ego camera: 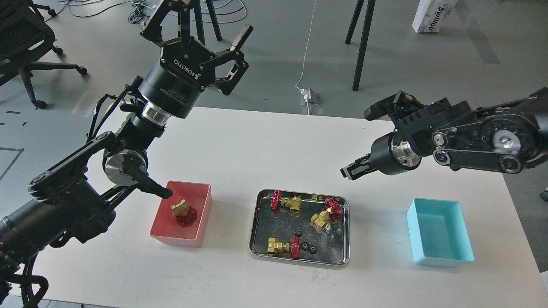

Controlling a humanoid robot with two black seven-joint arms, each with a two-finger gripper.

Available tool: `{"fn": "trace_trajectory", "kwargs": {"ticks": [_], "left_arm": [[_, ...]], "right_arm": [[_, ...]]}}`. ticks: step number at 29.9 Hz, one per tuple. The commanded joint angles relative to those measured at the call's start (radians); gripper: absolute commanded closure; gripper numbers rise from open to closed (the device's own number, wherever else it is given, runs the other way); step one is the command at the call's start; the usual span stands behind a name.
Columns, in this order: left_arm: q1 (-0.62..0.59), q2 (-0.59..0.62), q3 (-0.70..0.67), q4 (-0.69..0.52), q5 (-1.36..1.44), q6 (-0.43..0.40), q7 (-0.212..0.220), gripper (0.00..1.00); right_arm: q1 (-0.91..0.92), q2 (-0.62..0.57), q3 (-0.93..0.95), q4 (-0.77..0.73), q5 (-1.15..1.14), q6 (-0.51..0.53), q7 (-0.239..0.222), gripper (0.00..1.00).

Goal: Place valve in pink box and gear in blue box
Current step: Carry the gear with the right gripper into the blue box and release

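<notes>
One valve lies in the pink box at the table's left. Three more valves lie in a shiny steel tray at centre. Three black gears show in the tray's front part. My right gripper hangs above the table, up and right of the tray, fingers pressed together; the tiny gear between them is barely discernible. The blue box is empty at the right. My left gripper is open and empty, high behind the table's far left.
My left arm's elbow hangs just beside the pink box's far left corner. Beyond the table's far edge are tripod legs, an office chair, cables and a power plug on the floor.
</notes>
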Motion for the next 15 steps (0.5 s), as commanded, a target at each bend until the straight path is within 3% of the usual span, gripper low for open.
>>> {"fn": "trace_trajectory", "kwargs": {"ticks": [1, 8, 15], "left_arm": [[-0.003, -0.031, 0.001, 0.014, 0.002, -0.001, 0.000, 0.14], [-0.002, -0.074, 0.003, 0.033, 0.037, 0.001, 0.000, 0.14], [-0.002, -0.080, 0.003, 0.034, 0.038, 0.001, 0.000, 0.14]], "right_arm": [[-0.029, -0.199, 0.042, 0.028, -0.002, -0.002, -0.001, 0.93], [-0.168, -0.396, 0.050, 0.149, -0.050, -0.002, -0.004, 0.93], [-0.242, -0.410, 0.068, 0.157, -0.067, -0.011, -0.023, 0.93]]}}
